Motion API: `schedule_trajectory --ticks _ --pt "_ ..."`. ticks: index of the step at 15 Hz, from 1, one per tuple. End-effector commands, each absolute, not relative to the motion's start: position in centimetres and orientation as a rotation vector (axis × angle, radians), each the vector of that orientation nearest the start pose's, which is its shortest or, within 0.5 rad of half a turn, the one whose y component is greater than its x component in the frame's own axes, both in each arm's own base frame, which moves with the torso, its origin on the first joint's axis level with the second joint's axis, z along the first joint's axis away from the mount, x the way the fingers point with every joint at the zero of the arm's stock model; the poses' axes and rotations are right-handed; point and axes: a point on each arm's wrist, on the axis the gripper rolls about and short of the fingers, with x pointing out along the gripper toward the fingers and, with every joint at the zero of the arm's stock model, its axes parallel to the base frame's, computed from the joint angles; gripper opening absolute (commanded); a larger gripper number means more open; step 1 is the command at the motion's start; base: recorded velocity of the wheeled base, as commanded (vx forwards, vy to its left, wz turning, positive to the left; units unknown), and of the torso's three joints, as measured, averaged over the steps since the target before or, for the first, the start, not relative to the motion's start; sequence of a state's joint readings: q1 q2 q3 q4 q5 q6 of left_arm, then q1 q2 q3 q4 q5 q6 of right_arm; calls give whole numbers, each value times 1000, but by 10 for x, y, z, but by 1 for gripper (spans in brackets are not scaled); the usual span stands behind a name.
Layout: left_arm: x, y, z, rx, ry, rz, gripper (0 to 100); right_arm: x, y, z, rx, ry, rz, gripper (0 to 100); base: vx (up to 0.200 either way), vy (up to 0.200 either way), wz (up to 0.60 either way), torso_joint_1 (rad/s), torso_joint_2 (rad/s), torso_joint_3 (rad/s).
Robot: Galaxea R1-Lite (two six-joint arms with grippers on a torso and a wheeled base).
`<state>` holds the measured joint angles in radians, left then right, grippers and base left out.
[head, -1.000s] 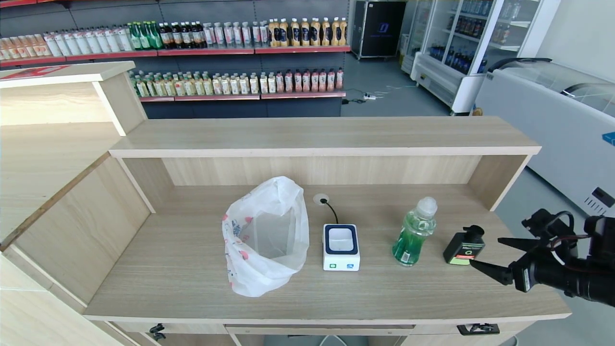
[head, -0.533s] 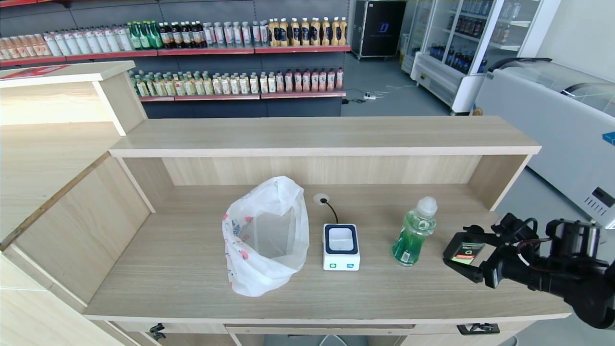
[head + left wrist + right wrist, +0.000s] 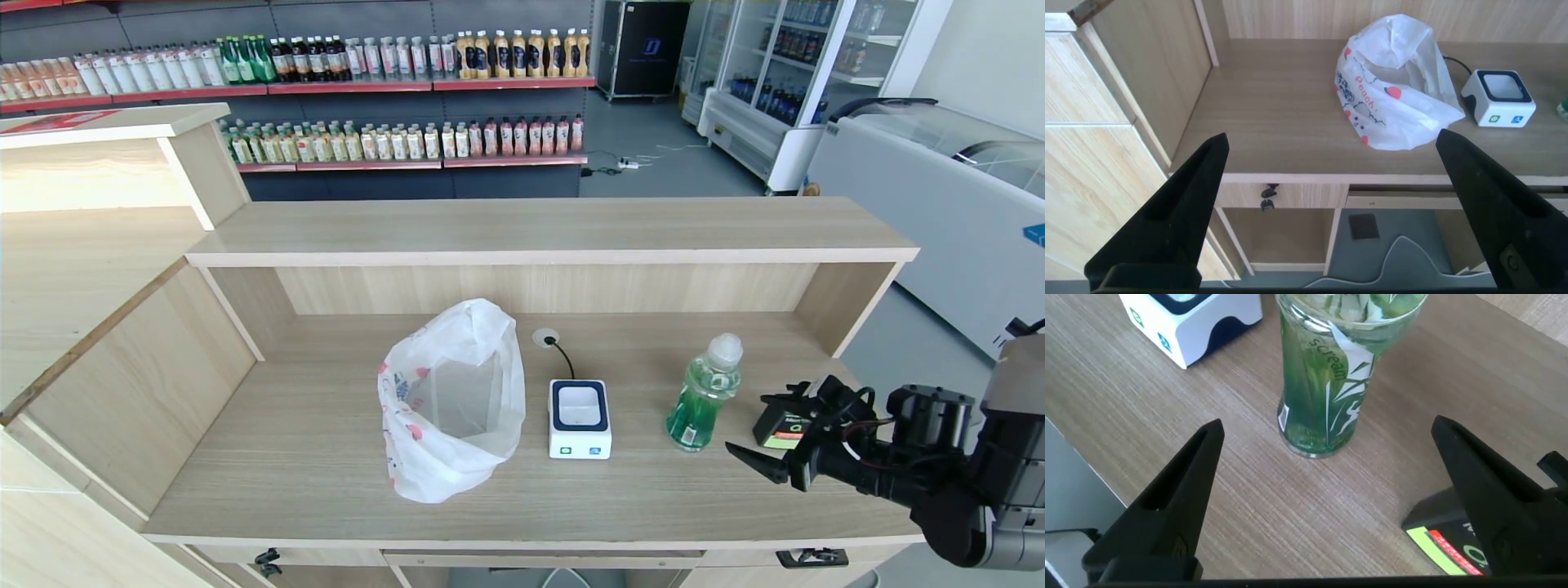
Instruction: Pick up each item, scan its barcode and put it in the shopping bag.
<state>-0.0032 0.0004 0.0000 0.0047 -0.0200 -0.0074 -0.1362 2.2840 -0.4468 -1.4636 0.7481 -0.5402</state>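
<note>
A green drink bottle (image 3: 704, 396) (image 3: 1331, 376) stands upright on the wooden counter, right of the white barcode scanner (image 3: 579, 418) (image 3: 1192, 322). A small black bottle (image 3: 782, 426) (image 3: 1454, 539) with a green and red label lies to the right of it. My right gripper (image 3: 749, 423) (image 3: 1327, 425) is open just above the counter at the black bottle, pointing at the green bottle; the black bottle sits by one finger, untouched. The white shopping bag (image 3: 453, 400) (image 3: 1392, 82) stands open left of the scanner. My left gripper (image 3: 1333, 137) is open, low before the counter's front edge.
The counter (image 3: 326, 457) has a raised back shelf (image 3: 547, 233) and side walls. The scanner's cable (image 3: 562, 355) runs to a hole at the back. Bare wood lies left of the bag and along the front edge.
My right arm has moved left over the counter, bringing its open fingers from right of the black bottle to just past it. The bottles, scanner and bag have not moved.
</note>
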Motion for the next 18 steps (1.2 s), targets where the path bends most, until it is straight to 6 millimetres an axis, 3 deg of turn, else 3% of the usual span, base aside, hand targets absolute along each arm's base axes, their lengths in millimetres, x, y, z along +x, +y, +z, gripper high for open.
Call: schedule_trajectory --ticks 1,6,18 --pt "-23 0 75 -8 6 -23 100 320 -25 -3 -356 165 690 100 0 0 0 0 0 0" --pt "-23 0 75 -8 6 -23 100 342 -14 -8 -355 118 744 100 0 0 0 0 0 0" --pt "-23 0 75 -8 6 -23 100 372 -3 -25 -356 55 823 100 0 0 0 0 0 0"
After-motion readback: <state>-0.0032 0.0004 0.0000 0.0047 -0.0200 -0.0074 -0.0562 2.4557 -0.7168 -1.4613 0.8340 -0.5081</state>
